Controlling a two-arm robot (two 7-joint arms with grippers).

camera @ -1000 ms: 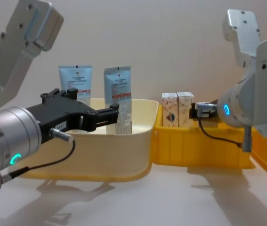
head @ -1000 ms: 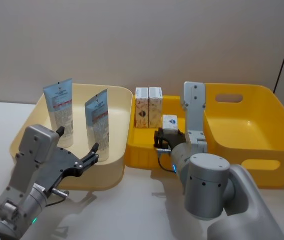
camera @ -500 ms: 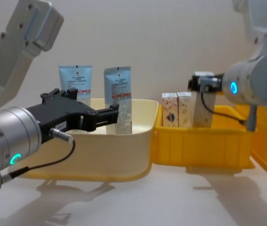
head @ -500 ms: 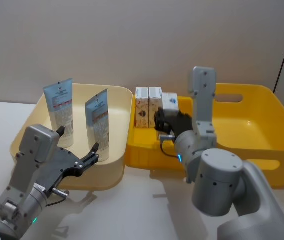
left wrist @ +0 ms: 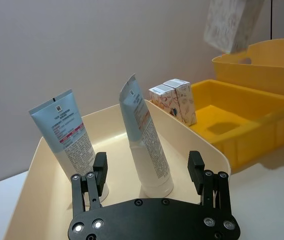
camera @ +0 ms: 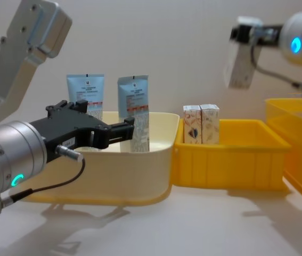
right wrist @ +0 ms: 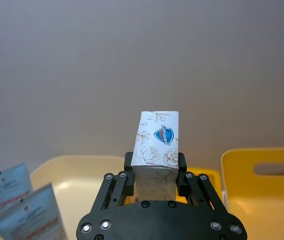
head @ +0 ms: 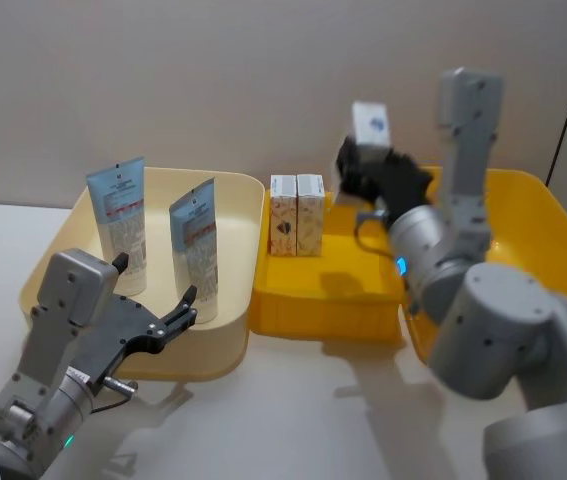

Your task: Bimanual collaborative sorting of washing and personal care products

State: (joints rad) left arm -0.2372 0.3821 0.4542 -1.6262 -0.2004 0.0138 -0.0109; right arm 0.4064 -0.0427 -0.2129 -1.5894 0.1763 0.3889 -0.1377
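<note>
High in the upper middle of the head view, my right gripper (head: 361,158) is clamped on a small white printed cardboard carton (head: 371,122), which is now well above the shallow yellow plastic tray (head: 323,312). A second ago that carton sat low in the tray, near the two matching cartons (head: 296,214) that stand side by side at the tray's upper left corner. At lower left, my left gripper (head: 155,282) has not moved. Its jaws are apart, near the front rim of the cream plastic bin (head: 63,235), where two tall light-blue squeeze tubes (head: 120,222) stand upright.

From my left wrist, the left gripper (left wrist: 148,165) is spread wide and holds nothing, with the tubes beyond it. The carton (left wrist: 229,22) hangs tilted at upper right, in the air over the tray (left wrist: 262,135).

From my right wrist, the right gripper (right wrist: 155,167) presses the carton (right wrist: 157,145) from both sides, with the carton's blue badge facing the lens.

Across the chest view, the carton (camera: 241,58) hangs at upper right under my right gripper (camera: 245,37), well clear of the tray (camera: 230,160), with the deep yellow plastic bin (camera: 294,133) at the right edge.

I judge the pick finished and the carry under way. Where the carton should land I cannot tell. My left arm looks to be waiting its turn at the tubes.
</note>
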